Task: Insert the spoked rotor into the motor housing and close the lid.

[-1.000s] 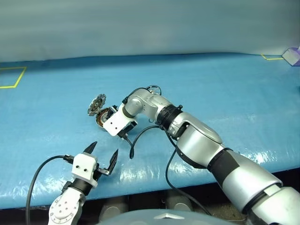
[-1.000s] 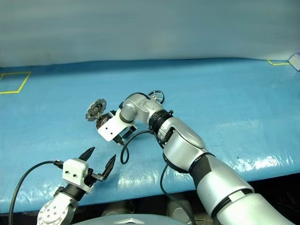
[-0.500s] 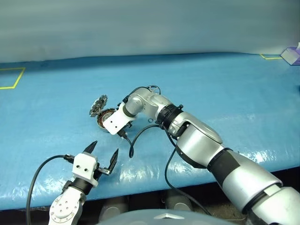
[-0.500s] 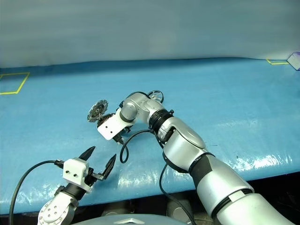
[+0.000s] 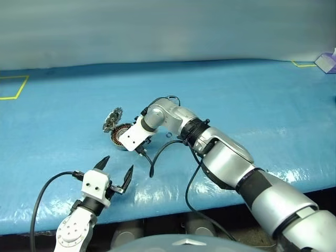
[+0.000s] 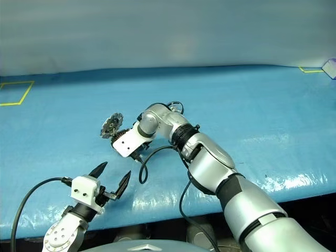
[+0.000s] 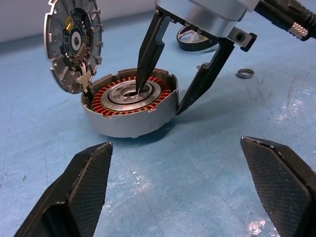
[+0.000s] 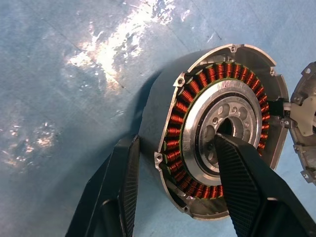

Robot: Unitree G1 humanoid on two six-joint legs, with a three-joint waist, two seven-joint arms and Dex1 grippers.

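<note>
The motor housing (image 7: pixel 123 123) sits on the blue table, its copper windings and silver centre bearing showing. Its hinged lid (image 7: pixel 73 44) stands open and nearly upright on the far-left side, patterned face toward the housing. My right gripper (image 7: pixel 159 101) reaches down over it, one finger in the centre bearing and the other against the outer wall, so it is shut on the housing (image 8: pixel 217 79). The spoked rotor (image 7: pixel 190 39) lies flat on the table behind that gripper, partly hidden. My left gripper (image 5: pixel 113 170) hovers open near the table's front edge, short of the housing.
A tiny dark ring (image 7: pixel 245 73) lies on the table beside the rotor. Black cables hang from both wrists. Yellow tape marks (image 5: pixel 13 86) sit at the far left and a small box (image 5: pixel 326 62) at the far right corner.
My right gripper has closed from wide open onto the housing wall. The housing has shifted slightly right and nearer, and the lid stands about as upright as before. The left gripper held still.
</note>
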